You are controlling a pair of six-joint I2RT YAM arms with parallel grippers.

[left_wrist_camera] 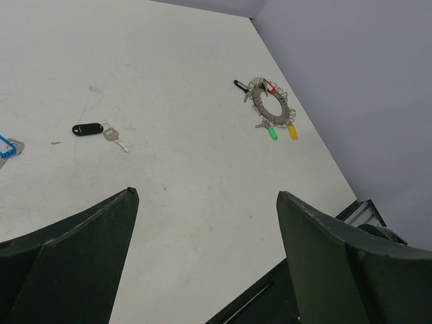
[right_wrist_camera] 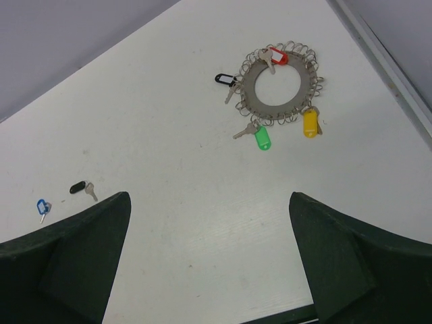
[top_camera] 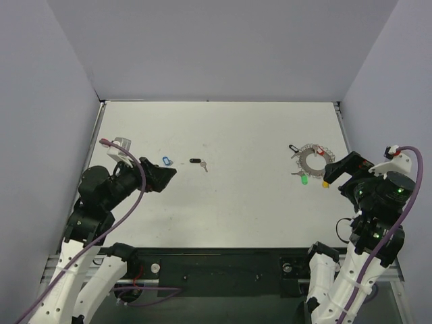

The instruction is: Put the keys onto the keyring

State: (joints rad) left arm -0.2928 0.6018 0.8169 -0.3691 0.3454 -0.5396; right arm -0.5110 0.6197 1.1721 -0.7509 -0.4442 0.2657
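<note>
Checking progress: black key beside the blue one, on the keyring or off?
Off. The black key lies loose on the table, well apart from the keyring.

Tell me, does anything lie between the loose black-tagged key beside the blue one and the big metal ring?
No. The table between the loose black-tagged key and the keyring is bare, as the right wrist view shows.

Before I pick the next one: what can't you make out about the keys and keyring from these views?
- Right wrist view: whether the green key and yellow key are threaded through the keyring wire loops or just lie against them; too small to tell.
- Left wrist view: the blue key is cut off by the left edge.
- Top view: the red key is a mere speck; its blade can't be seen.
</note>
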